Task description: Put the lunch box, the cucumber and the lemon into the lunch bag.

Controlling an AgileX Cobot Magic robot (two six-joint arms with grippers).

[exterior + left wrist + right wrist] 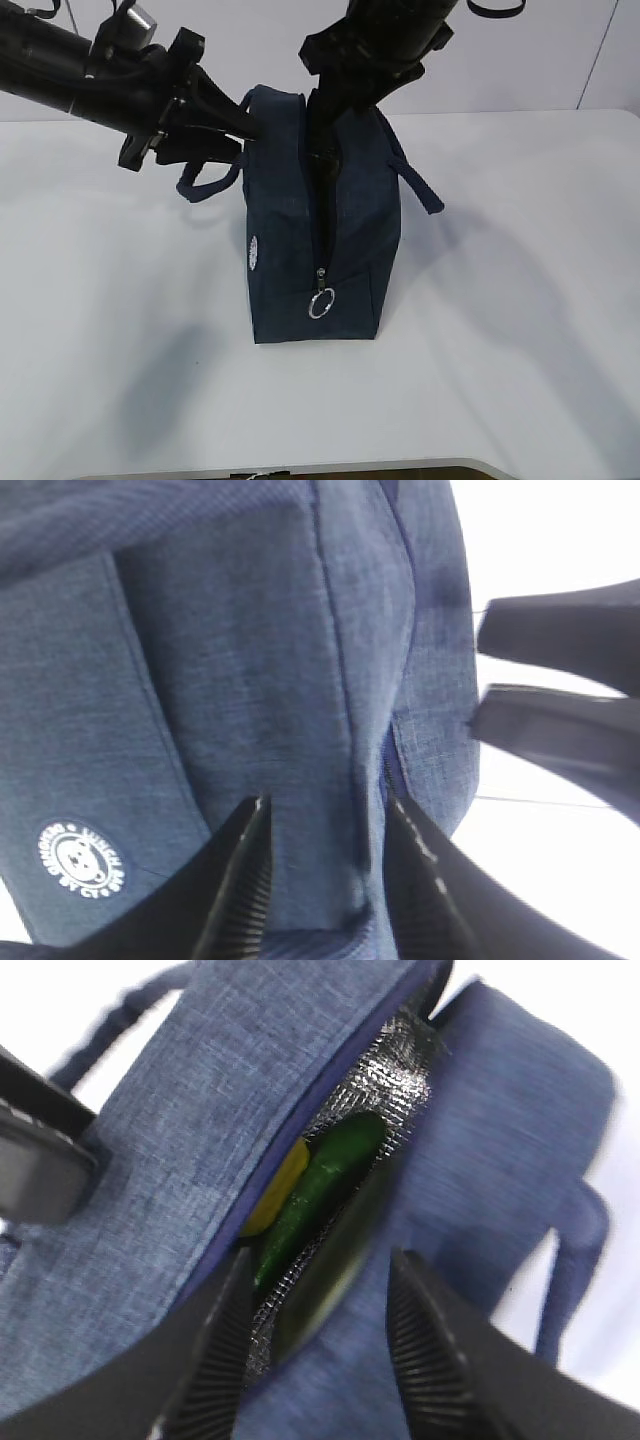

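My right gripper [320, 1350], jaws parted and empty, sits over the lunch bag [180, 1160] slit, cucumber [320, 1185] lying lengthwise along it just below; left gripper [325, 880] released too.

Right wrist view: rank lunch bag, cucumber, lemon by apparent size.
1. lunch bag, fills most of the frame.
2. cucumber, a long green strip in the opening.
3. lemon, only a yellow sliver beside the cucumber.
Both foods are partly hidden by the bag, so this ranks visible area only.

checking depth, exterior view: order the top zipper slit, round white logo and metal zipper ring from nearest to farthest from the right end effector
1. top zipper slit, right at the right end effector
2. round white logo, bag's left side, lower
3. metal zipper ring, bottom of the front
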